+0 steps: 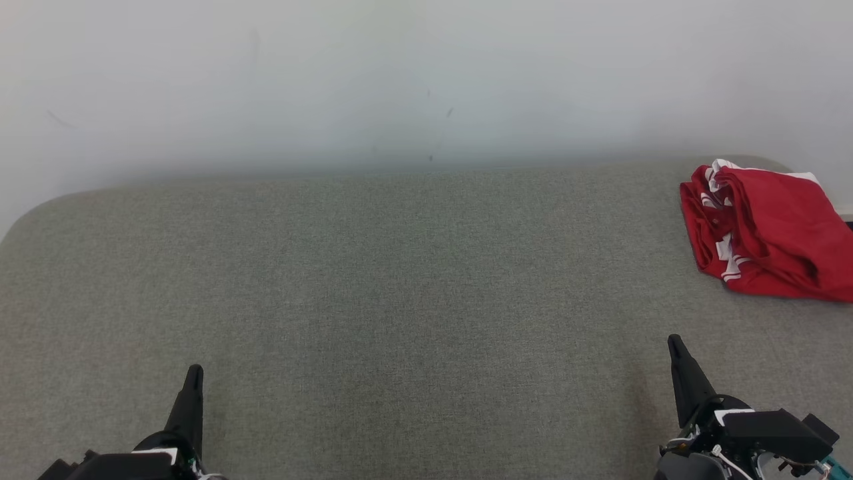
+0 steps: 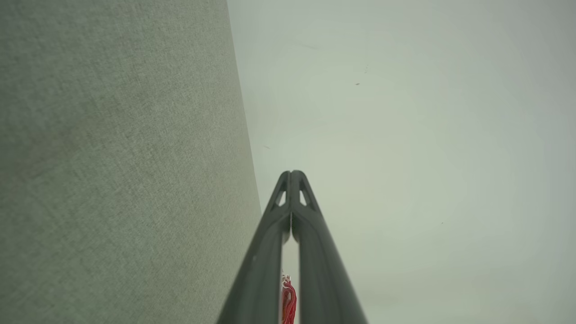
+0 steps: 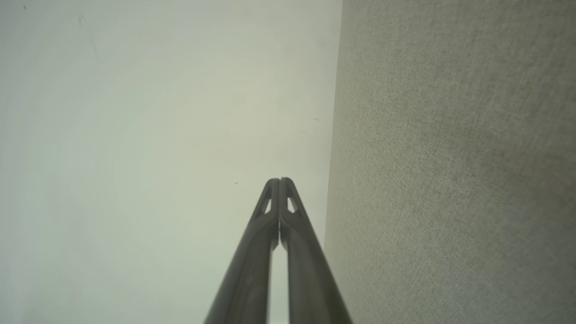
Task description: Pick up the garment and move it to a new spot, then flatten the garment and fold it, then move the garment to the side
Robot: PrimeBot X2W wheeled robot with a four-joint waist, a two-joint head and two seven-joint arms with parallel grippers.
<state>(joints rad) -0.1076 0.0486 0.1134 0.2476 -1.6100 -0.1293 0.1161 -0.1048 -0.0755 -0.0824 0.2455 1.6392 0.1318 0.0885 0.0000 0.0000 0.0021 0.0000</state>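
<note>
The red garment (image 1: 766, 233) lies folded on the grey fabric surface (image 1: 400, 280), far right corner. Left gripper (image 1: 194, 371) and right gripper (image 1: 674, 343), pressed together, empty, flank the wide middle.

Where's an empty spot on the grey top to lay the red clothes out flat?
The grey top is bare from its rounded left end across the middle, between the wall behind and the left gripper and right gripper in front. It's crowded only at the far right, where the red garment lies folded.
</note>
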